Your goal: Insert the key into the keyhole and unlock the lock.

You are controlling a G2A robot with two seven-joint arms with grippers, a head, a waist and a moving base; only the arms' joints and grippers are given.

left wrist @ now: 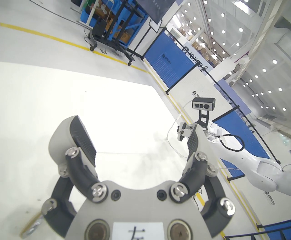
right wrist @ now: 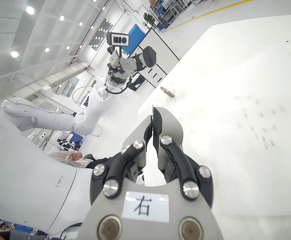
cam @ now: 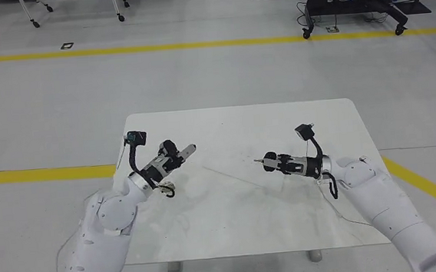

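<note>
Right gripper (right wrist: 153, 121) clamps the key (right wrist: 152, 109), left gripper (left wrist: 136, 130) spread empty, lock (right wrist: 168, 92) lies on table (right wrist: 227, 79)

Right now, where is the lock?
In the right wrist view the lock lies on the table, close to its edge on the left arm's side, apart from the open left gripper.

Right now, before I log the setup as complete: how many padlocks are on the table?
1. The padlock lies on the table near its edge, on the side of the open left gripper, which does not touch it. Another could be hidden beneath an arm.
</note>
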